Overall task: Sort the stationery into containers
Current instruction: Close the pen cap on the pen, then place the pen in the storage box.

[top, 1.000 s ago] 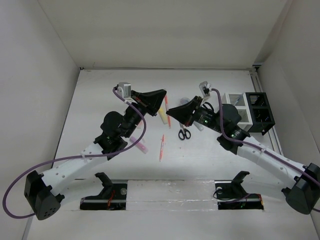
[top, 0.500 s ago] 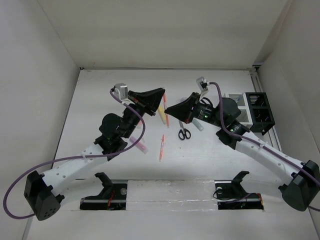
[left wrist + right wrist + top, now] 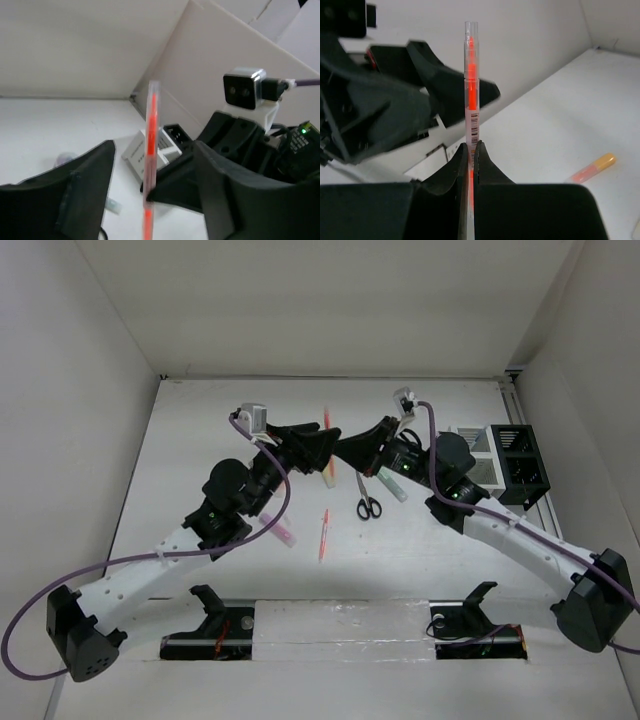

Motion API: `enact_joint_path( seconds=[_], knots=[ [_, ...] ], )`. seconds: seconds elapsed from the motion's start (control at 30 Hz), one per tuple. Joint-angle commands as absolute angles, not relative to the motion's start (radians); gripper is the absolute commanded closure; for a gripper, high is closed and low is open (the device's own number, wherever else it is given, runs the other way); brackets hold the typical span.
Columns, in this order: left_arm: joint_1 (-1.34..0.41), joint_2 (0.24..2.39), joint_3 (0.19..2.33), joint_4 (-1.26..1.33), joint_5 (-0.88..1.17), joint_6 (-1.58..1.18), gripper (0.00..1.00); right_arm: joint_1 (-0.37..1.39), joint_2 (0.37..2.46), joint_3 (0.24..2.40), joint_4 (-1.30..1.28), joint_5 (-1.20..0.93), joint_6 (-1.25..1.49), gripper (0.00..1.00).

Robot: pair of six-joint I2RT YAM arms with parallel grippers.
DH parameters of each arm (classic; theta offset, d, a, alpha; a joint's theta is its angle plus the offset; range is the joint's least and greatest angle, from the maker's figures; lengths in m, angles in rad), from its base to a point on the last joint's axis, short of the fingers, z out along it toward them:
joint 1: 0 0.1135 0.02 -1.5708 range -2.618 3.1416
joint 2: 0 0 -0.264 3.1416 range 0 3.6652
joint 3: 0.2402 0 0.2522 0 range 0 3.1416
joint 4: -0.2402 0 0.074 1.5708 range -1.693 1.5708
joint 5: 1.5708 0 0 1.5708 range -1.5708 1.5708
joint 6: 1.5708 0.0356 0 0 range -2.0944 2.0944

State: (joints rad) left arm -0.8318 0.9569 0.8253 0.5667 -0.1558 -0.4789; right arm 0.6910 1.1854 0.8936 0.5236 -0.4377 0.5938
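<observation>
— How are the arms posed?
— Both reach in from the near edge of the counter [image 3: 200, 430], elbows bent, and meet over its middle, tips facing each other.
— The right end effector [image 3: 471, 150]?
— Clenched on an orange-red pen [image 3: 470, 75], which stands up from its fingers, off the counter.
— The left end effector [image 3: 153, 146]?
— Released, fingers spread wide on either side of that pen.
— The containers?
— The white box [image 3: 470, 443] and black box [image 3: 518, 462] sit together at the right edge.
</observation>
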Motion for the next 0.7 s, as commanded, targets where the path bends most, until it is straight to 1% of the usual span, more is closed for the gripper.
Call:
enact_joint_path(
  seconds=[0.0, 0.03, 0.07, 0.1, 0.17, 0.27, 0.3, 0.37, 0.4, 0.43, 0.47, 0.5, 0.57, 0.67],
  knots=[
    [-0.847, 0.931, 0.899, 0.442, -0.129, -0.471, 0.38, 0.690, 1.190, 0.910, 0.701, -0.364, 0.557, 1.00],
    [-0.847, 0.931, 0.913, 0.431, -0.146, -0.471, 0.33, 0.690, 1.190, 0.910, 0.701, -0.364, 0.557, 1.00],
    [-0.847, 0.919, 0.932, 0.417, -0.158, -0.471, 0.24, 0.690, 1.201, 0.910, 0.701, -0.354, 0.546, 1.00],
    [-0.847, 0.905, 0.942, 0.417, -0.182, -0.471, 0.11, 0.690, 1.201, 0.910, 0.701, -0.354, 0.546, 1.00],
    [-0.847, 0.875, 0.954, 0.407, -0.208, -0.471, 0.00, 0.690, 1.210, 0.910, 0.692, -0.331, 0.534, 1.00],
    [-0.847, 0.839, 0.965, 0.341, -0.291, -0.495, 0.00, 0.658, 1.210, 0.910, 0.678, -0.299, 0.477, 1.00],
    [-0.847, 0.818, 0.974, 0.275, -0.320, -0.509, 0.00, 0.643, 1.201, 0.896, 0.678, -0.287, 0.454, 1.00],
    [-0.847, 0.808, 0.999, 0.182, -0.440, -0.543, 0.00, 0.580, 1.183, 0.878, 0.667, -0.246, 0.385, 1.00],
    [-0.847, 0.796, 1.015, 0.117, -0.486, -0.593, 0.00, 0.557, 1.171, 0.855, 0.667, -0.230, 0.353, 1.00],
    [-0.847, 0.796, 1.053, -0.026, -0.530, -0.619, 0.00, 0.531, 1.139, 0.839, 0.667, -0.207, 0.295, 1.00],
    [-0.847, 0.796, 1.075, -0.105, -0.617, -0.644, 0.00, 0.505, 1.120, 0.822, 0.667, -0.186, 0.261, 1.00],
    [-0.847, 0.796, 1.098, -0.185, -0.652, -0.672, 0.00, 0.455, 1.103, 0.806, 0.667, -0.143, 0.224, 1.00],
    [-0.847, 0.816, 1.156, -0.375, -0.693, -0.689, 0.00, 0.404, 1.065, 0.766, 0.667, -0.098, 0.122, 1.00],
    [-0.847, 0.825, 1.193, -0.536, -0.693, -0.654, 0.00, 0.284, 1.052, 0.744, 0.612, -0.023, 0.031, 1.00]
  ],
)
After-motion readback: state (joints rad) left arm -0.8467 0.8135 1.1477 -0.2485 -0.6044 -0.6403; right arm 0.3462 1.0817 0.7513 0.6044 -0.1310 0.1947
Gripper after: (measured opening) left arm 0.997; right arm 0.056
